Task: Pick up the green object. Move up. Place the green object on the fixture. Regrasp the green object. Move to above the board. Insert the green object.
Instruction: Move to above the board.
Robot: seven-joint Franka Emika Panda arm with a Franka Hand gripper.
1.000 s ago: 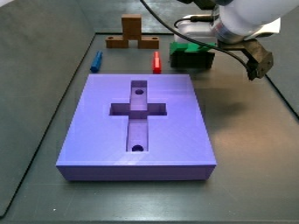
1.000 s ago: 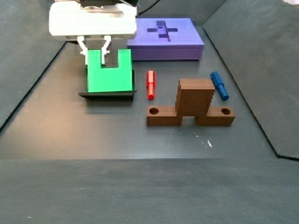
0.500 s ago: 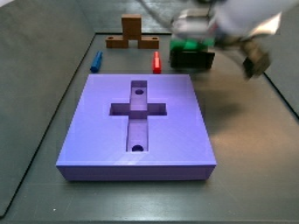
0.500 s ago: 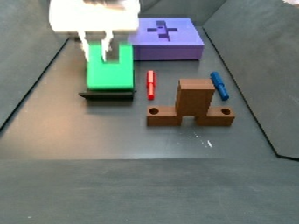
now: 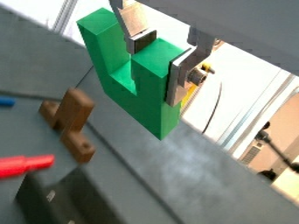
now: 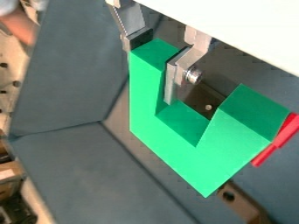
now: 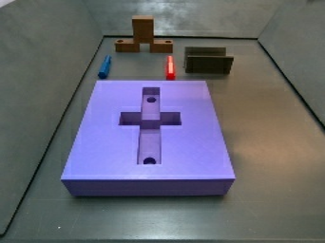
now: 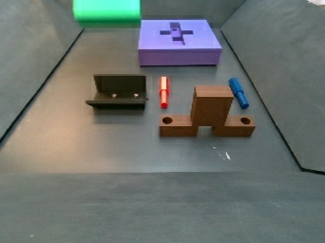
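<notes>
The green object (image 5: 126, 74) is a bright green U-shaped piece, and my gripper (image 5: 162, 54) is shut on one of its prongs. In both wrist views the silver fingers (image 6: 174, 77) press that prong from two sides, with the green object (image 6: 187, 136) hanging below them. It is high above the floor: in a side view only the lower part of the green object (image 8: 105, 10) shows at the upper edge, and the gripper itself is out of frame in both side views. The dark fixture (image 7: 210, 61) (image 8: 117, 92) stands with nothing in it. The purple board (image 7: 152, 133) (image 8: 180, 43) lies flat, its cross recess bare.
A brown T-shaped wooden block (image 8: 204, 114) (image 7: 143, 36) (image 5: 70, 122) stands on the floor. A red peg (image 8: 164, 91) (image 7: 170, 65) (image 5: 24, 164) and a blue peg (image 8: 237, 92) (image 7: 106, 65) lie near it. Dark walls enclose the floor.
The gripper has risen with the green object off the fixture and left the side views almost entirely. The fixture is now bare.
</notes>
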